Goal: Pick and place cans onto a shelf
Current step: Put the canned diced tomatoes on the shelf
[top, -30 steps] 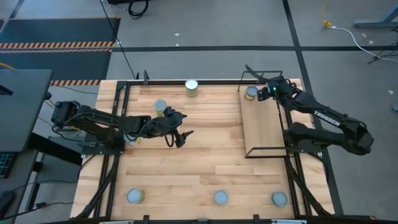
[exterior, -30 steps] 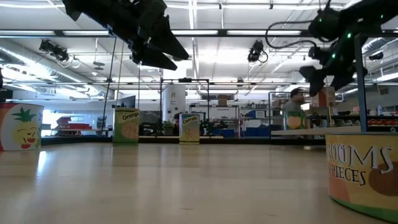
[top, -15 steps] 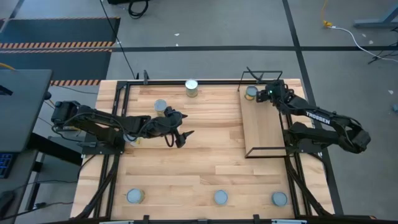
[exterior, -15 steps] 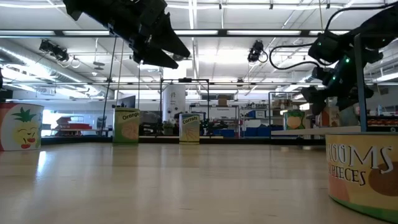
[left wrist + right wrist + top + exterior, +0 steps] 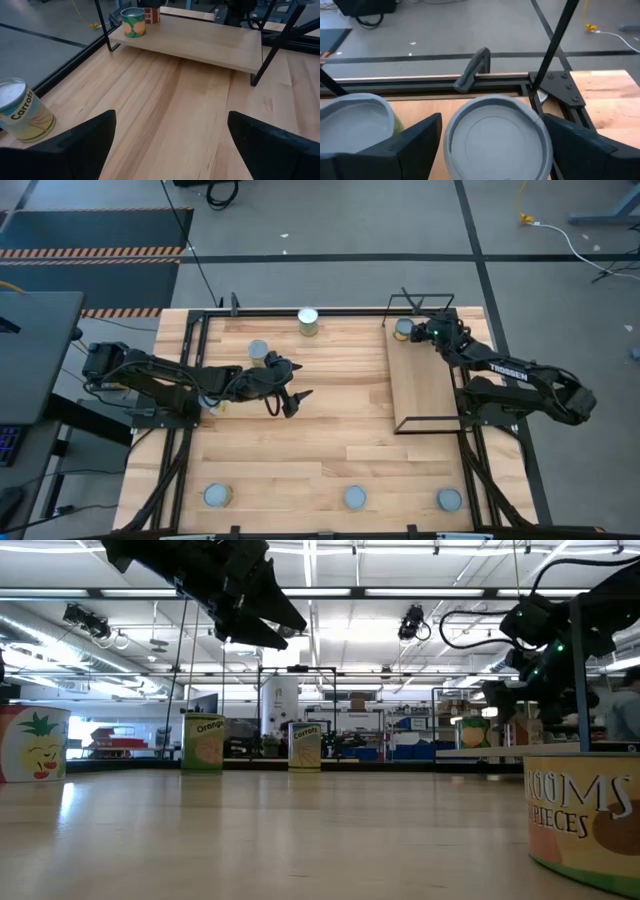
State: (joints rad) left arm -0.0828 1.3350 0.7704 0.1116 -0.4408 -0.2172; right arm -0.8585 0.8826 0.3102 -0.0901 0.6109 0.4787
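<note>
The shelf [image 5: 425, 385] is a brown board in a black wire frame at the table's right. A green-labelled can [image 5: 403, 328] stands on its far left corner and also shows in the left wrist view [image 5: 133, 21]. My right gripper [image 5: 428, 330] is right beside it, low over the board. It is shut on a second can [image 5: 497, 135], whose reddish side shows in the left wrist view [image 5: 151, 14]. My left gripper [image 5: 292, 400] is open and empty above the table's left middle. My right gripper has the can between its two fingers [image 5: 410, 145], one on each side of the side wall below the silver top [image 5: 455, 150]. The rim hides the place of contact. The fingers slant down from above and from the right. The can is upright, beside the green can, its bottom at or just above the board.
Two cans stand at the far left: one at the far edge [image 5: 309, 320] and one [image 5: 259, 351] just beyond my left gripper. Three cans stand along the near edge [image 5: 216, 496], [image 5: 355, 497], [image 5: 449, 499]. The shelf's wire frame [image 5: 420, 300] rises behind the right gripper.
My right gripper has gone down and a little toward the table's left with its can, closing in on the green can at the shelf's far left corner. Its arm has sunk lower over the shelf.
</note>
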